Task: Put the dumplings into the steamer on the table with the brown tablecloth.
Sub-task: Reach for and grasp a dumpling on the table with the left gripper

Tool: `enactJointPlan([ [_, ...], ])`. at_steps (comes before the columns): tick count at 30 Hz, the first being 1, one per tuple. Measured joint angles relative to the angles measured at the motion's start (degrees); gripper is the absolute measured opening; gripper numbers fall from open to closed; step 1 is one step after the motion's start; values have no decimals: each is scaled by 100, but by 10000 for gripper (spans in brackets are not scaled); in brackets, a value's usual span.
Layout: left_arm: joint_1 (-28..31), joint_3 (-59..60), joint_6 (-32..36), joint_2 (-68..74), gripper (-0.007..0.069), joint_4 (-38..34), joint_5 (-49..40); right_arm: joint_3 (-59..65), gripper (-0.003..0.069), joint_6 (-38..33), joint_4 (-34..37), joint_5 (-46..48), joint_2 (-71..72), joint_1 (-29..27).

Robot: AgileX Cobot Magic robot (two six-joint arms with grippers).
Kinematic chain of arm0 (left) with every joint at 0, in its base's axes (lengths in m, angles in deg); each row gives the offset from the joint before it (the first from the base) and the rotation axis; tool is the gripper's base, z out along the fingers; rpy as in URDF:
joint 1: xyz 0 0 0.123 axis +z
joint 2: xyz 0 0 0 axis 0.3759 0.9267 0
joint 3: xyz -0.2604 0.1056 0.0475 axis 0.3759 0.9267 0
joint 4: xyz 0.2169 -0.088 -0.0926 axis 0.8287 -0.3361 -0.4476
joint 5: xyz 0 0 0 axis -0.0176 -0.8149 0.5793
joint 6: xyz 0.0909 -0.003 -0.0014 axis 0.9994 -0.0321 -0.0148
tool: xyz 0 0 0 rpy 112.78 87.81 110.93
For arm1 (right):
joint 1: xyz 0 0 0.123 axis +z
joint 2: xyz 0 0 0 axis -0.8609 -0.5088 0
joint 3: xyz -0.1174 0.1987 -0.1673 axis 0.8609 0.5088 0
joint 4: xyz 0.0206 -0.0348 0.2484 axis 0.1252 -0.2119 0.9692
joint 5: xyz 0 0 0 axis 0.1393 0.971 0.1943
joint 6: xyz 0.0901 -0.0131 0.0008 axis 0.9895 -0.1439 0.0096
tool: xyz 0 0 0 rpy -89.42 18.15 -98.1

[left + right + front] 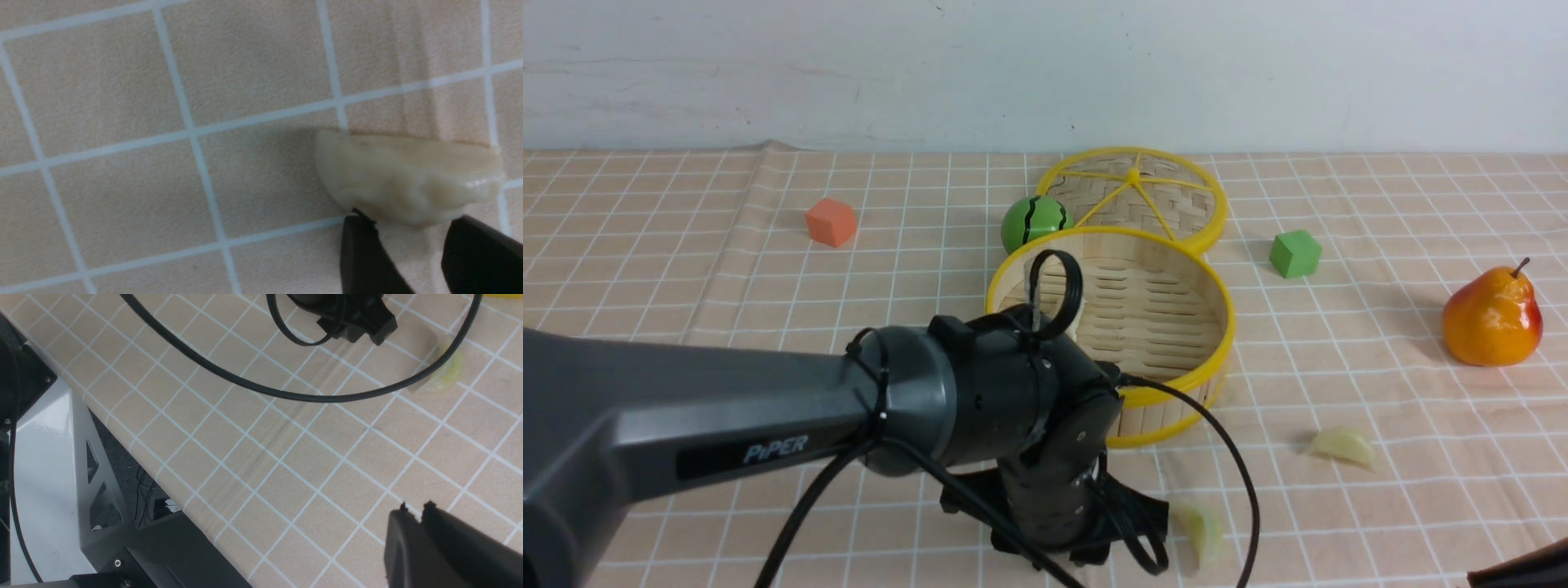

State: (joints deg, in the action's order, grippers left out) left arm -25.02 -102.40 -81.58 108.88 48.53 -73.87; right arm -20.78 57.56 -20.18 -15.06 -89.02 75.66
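The steamer point(1230, 327), a round bamboo basket with yellow rims, stands mid-table on the brown tablecloth point(686, 269). Two dumplings lie in front of it on the cloth: one point(1342, 447) to the right, another point(1201, 531) close beside my left wrist. In the left wrist view a cream dumpling point(408, 179) lies flat, its edge just beyond the tips of my left gripper point(408, 220); the jaws stand apart with cloth showing between them. My own wrist hides that gripper in the front view. My right gripper point(416, 508) is shut and empty, well above the cloth near the table's front edge.
The flat woven lid point(1135, 196) with yellow spokes lies behind the steamer, a green striped ball point(1035, 222) beside it. An orange cube point(832, 222) sits back left, a green cube point(1294, 253) and a pear point(1493, 318) to the right. The table's edge point(163, 482) runs by the robot's frame.
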Motion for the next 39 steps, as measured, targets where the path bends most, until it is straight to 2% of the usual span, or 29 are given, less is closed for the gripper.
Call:
enactJointPlan([
  [2,0,-88,278,-29,232,12,-394,0,62,0,10,0,0,0],
  [5,0,-271,552,-163,264,6,-789,0,64,0,29,0,0,0],
  [8,0,-526,876,-287,366,46,-1067,0,68,0,43,5,0,0],
  [12,0,-727,1937,-335,540,229,-1239,0,73,0,47,18,0,0],
  [13,0,-733,1995,-335,547,234,-1239,0,73,0,47,18,0,0],
  [14,0,-732,2504,-329,593,296,-1232,0,74,0,47,46,0,0],
  [16,0,-732,2970,-325,610,316,-1163,0,76,0,47,74,0,0],
  [22,0,-741,3536,-90,565,312,-781,0,79,0,47,101,0,0],
  [28,0,-741,3642,346,467,454,-493,0,82,0,47,107,0,0],
  [32,0,-762,3658,472,375,376,-482,0,82,0,47,107,0,0],
  [39,6,-780,3650,400,351,77,-575,0,84,0,47,107,0,0],
])
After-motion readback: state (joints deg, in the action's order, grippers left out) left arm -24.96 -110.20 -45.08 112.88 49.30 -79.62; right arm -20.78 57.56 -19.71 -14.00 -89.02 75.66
